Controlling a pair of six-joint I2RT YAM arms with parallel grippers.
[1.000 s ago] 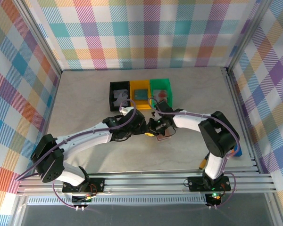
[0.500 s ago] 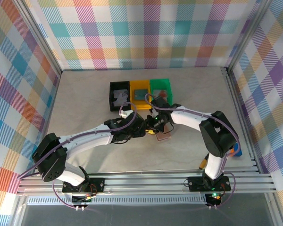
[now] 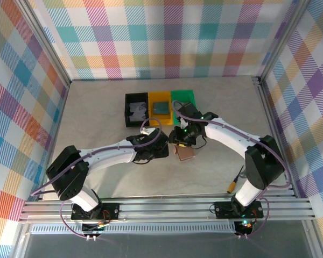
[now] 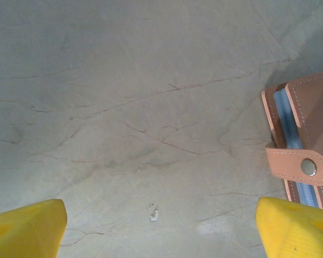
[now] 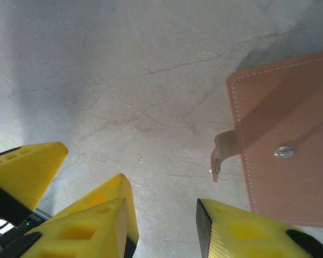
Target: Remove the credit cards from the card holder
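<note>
Left gripper (image 4: 161, 230): fingers spread wide, with only bare table (image 4: 151, 107) between them. Right gripper (image 5: 164, 215): fingers partly apart, gap empty, nothing gripped. The card holder (image 5: 282, 150) lies flat on the table just beside the right gripper. A teal credit card (image 3: 161, 107) lies in the yellow bin (image 3: 160, 95).

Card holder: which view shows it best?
Right wrist: the card holder is largest there, its brown cover, stitching, stud and strap plain, though cut by the frame's edge. Left wrist catches one edge with blue pockets and the snap strap. Top external shows it small, without detail.
</note>
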